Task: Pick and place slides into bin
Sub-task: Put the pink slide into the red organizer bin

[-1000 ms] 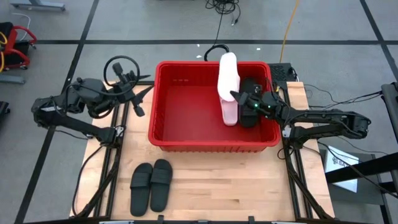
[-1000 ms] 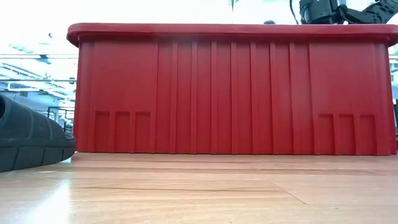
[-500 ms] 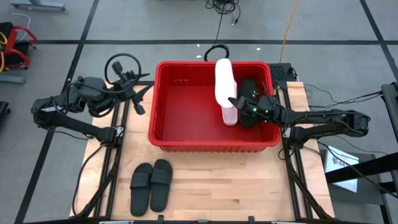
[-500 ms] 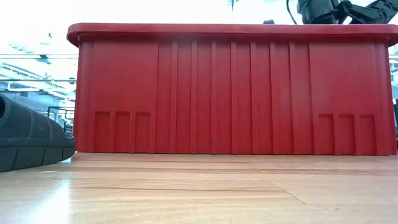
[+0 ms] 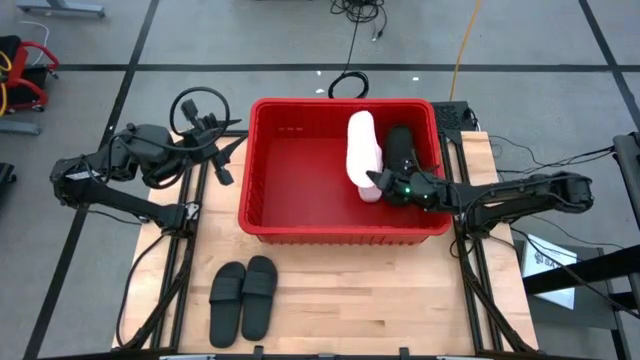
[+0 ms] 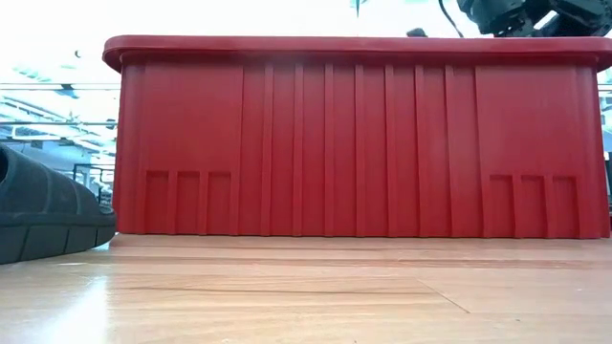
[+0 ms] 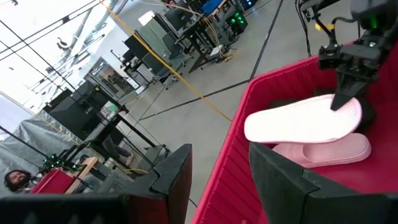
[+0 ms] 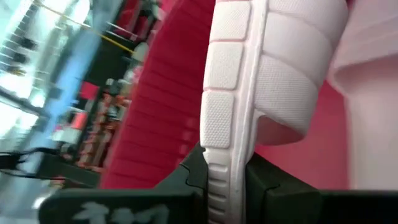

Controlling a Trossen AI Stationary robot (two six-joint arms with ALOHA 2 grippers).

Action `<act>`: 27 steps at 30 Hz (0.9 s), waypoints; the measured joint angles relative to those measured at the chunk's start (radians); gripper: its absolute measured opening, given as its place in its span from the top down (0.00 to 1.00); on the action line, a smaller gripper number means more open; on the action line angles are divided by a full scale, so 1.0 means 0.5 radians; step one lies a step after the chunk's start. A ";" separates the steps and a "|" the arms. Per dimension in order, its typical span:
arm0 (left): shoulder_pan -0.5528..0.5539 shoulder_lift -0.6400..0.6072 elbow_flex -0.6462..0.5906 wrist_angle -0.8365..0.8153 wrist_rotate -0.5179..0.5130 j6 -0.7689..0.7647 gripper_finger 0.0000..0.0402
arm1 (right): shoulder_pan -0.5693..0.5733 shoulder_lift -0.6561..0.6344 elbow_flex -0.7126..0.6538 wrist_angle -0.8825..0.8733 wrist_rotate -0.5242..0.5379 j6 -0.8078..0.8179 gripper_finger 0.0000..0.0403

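The bin (image 5: 270,215) stands at the centre of the surface (image 5: 350,290), toward its far edge. Inside the bin, along its right side, lie a black slide (image 5: 401,150) and a second pink slide (image 5: 372,188), partly covered. Two more black slides (image 5: 243,297) lie side by side on the surface in front of the bin, near the left corner.

The right gripper (image 5: 382,181) reaches over the bin's right wall and grasps a pink slide (image 5: 360,148) by the edge of its sole; the right wrist view shows the sole rim clamped between the two fingers (image 8: 196,163). The held slide hangs tilted above the other pink slide.

Procedure for the step in hand, as judged from this position: lower the held slide until it rests on or just beside the slide beneath it, keep the toe end inside the far wall, then release and lift straight up so the fingers clear the rim without dragging the sole.

The left gripper (image 5: 222,150) waits beside the bin's left wall, half open and empty.

Compared with one second earlier, the held pink slide no longer projects past the bin's far rim; it has dropped lower and sits fully within the walls. The right gripper has come closer to the bin floor. The left arm has not moved.
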 joint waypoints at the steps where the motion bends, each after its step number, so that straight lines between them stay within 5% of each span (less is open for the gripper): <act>1: 0.000 0.000 0.000 -0.001 0.000 -0.006 0.58 | 0.007 0.001 0.000 -0.046 0.016 0.018 0.92; 14: 0.000 0.000 0.000 -0.013 0.001 -0.035 0.58 | 0.028 0.001 -0.002 -0.319 0.192 0.145 0.91; 27: 0.000 -0.001 0.000 -0.011 0.000 -0.042 0.58 | -0.031 0.001 0.001 -0.359 0.216 0.120 0.80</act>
